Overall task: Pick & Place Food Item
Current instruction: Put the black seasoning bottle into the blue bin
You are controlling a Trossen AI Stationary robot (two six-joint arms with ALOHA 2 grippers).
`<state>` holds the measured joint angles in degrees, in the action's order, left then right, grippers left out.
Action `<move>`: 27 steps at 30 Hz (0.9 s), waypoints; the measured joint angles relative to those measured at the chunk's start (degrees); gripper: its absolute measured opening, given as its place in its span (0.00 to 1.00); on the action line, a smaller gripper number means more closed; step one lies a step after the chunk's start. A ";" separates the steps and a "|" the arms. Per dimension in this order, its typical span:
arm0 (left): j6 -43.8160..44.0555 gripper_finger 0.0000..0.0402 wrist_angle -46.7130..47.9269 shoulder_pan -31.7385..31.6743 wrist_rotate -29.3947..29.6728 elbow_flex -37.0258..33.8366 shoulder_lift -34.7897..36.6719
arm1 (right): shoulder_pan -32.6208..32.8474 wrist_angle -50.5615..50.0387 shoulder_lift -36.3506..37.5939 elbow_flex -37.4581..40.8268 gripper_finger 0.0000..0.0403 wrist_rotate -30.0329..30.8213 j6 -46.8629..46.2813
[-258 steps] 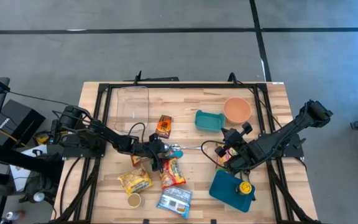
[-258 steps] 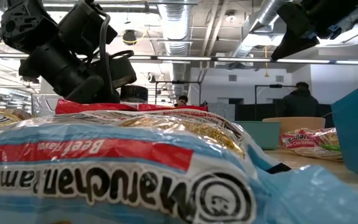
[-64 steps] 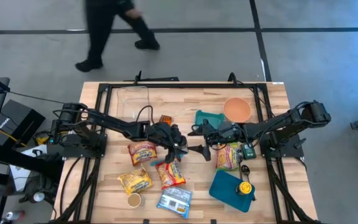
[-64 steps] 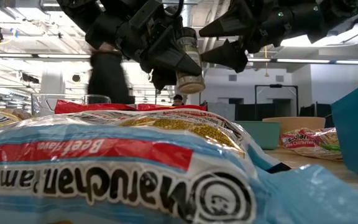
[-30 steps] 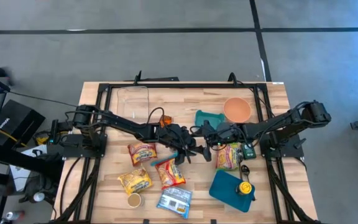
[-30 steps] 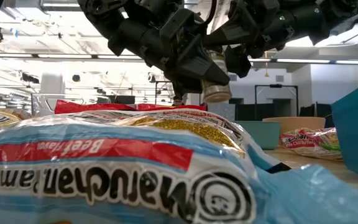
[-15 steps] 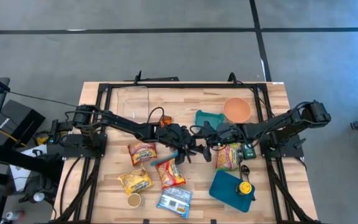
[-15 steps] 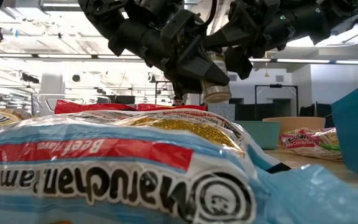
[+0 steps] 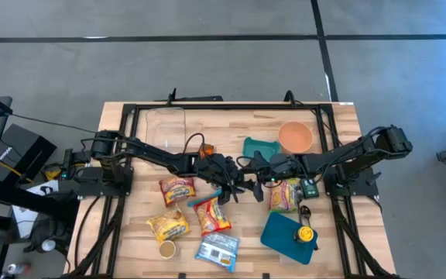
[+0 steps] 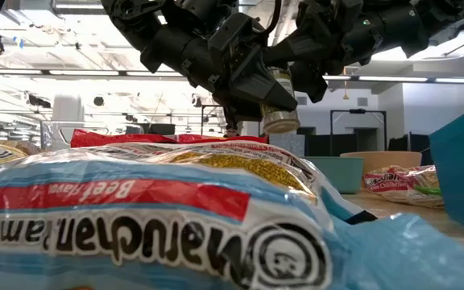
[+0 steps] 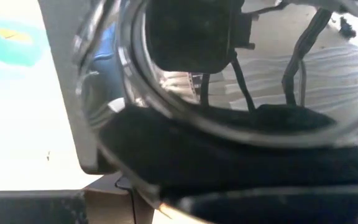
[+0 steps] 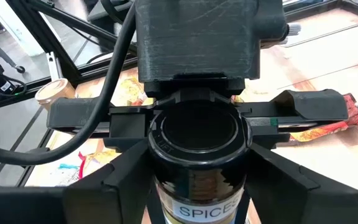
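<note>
Currently listed, largest first. Wooden table: strewn with noodle packets, a ramen packet nearest the low camera. Left gripper: above table centre, fingers clamped on the spice jar. Right gripper: facing it, fingers either side of the same jar but not yet visibly pressing; a hand-over, by my reckoning. Spice jar: held in mid-air between both grippers, clear of the table, label reading "SPICES", base pointing down in the low view. Handling, judged: rigid, light, smooth-walled and likely slippery, possibly breakable if glass. Best taken across the round body, squarely, away from the cap, before the left lets go.
</note>
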<state>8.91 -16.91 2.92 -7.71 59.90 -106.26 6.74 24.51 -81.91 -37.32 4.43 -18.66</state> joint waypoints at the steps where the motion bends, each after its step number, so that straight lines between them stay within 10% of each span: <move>1: -0.04 0.44 0.00 0.00 0.00 0.00 0.00 | 0.00 0.00 0.00 0.00 0.57 0.00 -0.02; 27: -0.04 0.44 0.02 0.02 -0.08 0.00 0.02 | 0.00 -0.02 0.02 0.00 0.49 0.02 0.11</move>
<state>8.86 -16.88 2.94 -7.79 59.90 -106.24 6.74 24.49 -81.89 -37.32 4.45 -18.55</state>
